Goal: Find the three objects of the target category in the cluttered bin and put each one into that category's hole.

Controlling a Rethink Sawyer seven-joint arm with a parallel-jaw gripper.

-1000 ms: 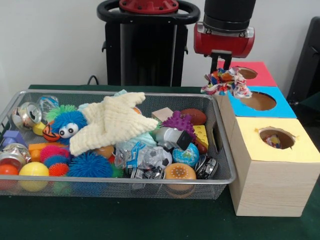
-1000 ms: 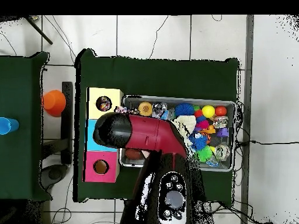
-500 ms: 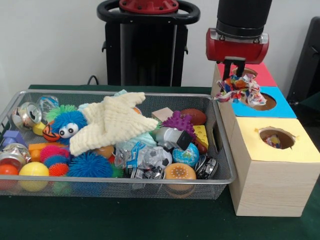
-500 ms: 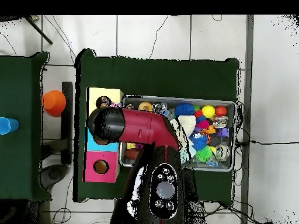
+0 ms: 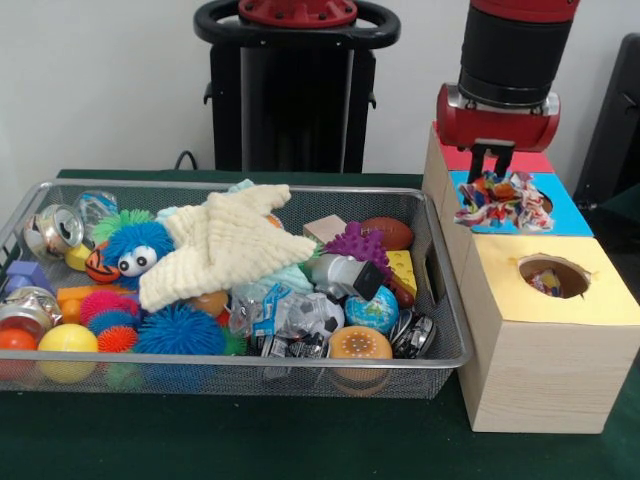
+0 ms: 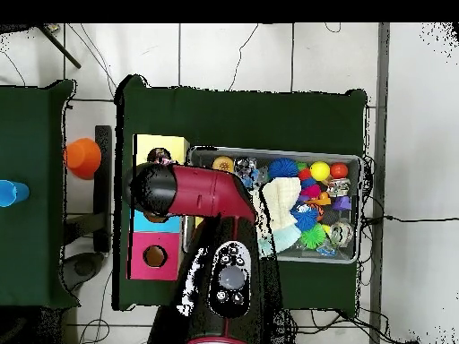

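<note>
**Rope toy between the blue and yellow holes: a loose drop could snag**

Green cloth covers the table (image 5: 250, 440), with a wire mesh bin (image 5: 300, 372) of clutter beside a row of wooden boxes topped red, blue and yellow. The gripper (image 5: 493, 172) hangs over the blue-topped box (image 5: 565, 215), its fingers pinched on a multicoloured knotted rope toy (image 5: 500, 200) that dangles short of the blue hole, towards the yellow box. In the overhead view the red arm (image 6: 202, 193) hides part of the blue box and most of the toy.

The main risk appears to be the toy's frayed, sprawling ends. They spread about as wide as the opening, so on release a strand may catch the rim and leave the toy draped across the blue top instead of falling through. Strands could also cling to the fingers as the gripper lifts. The toy is not yet centred over the hole. The yellow hole (image 5: 553, 275) already shows something inside.
</note>
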